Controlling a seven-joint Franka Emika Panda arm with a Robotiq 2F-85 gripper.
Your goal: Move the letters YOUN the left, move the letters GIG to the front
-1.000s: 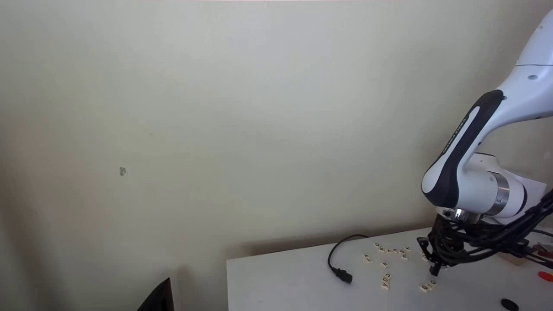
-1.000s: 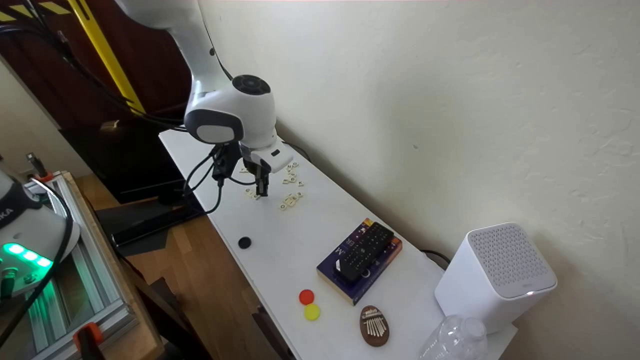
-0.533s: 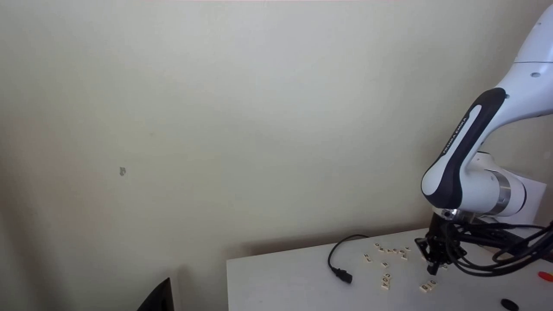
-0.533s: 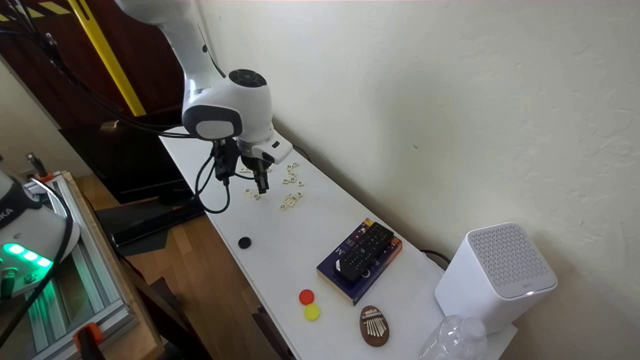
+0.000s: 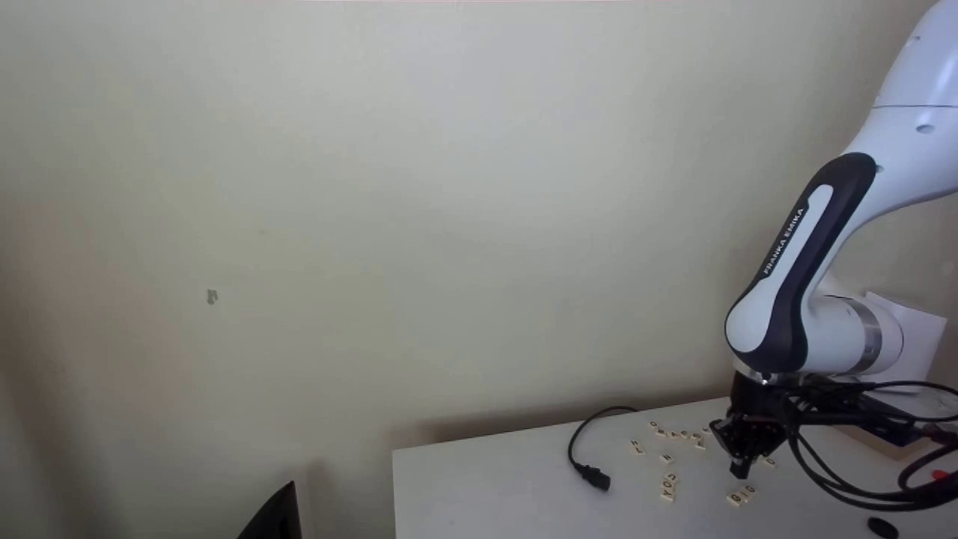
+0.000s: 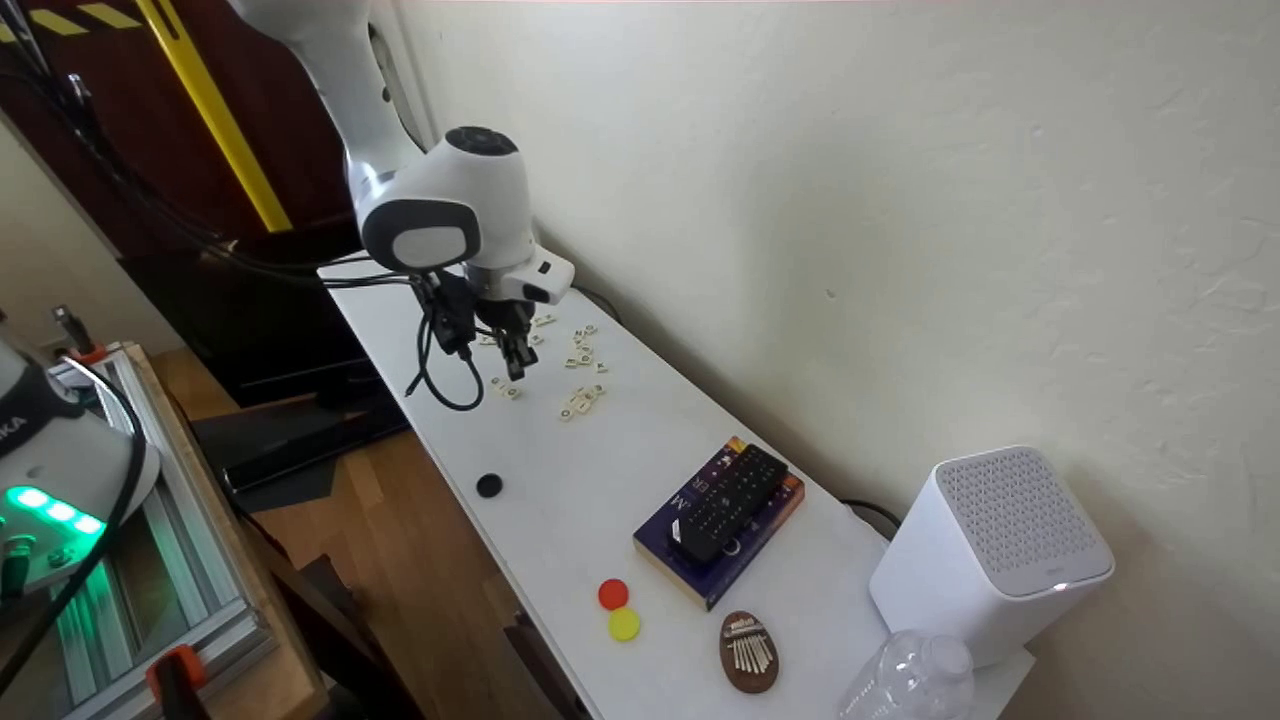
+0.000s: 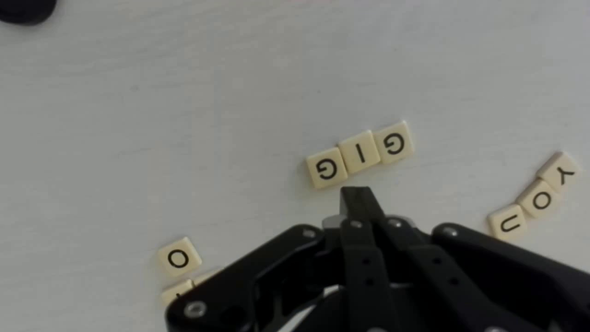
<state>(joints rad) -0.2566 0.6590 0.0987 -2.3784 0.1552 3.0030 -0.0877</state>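
- A black disc, cropped by the frame, sits at far upper left in the wrist view on a white counter.
- An O tile lies lower down, just beside two partly hidden tiles.
- The GIG tiles, side by side and touching, rest near the middle, letters upside down to the camera.
- Black fingers, pressed fully together and gripping nothing, hang near the GIG tiles.
- The YOU tiles run in a slanting row at right, Y topmost.
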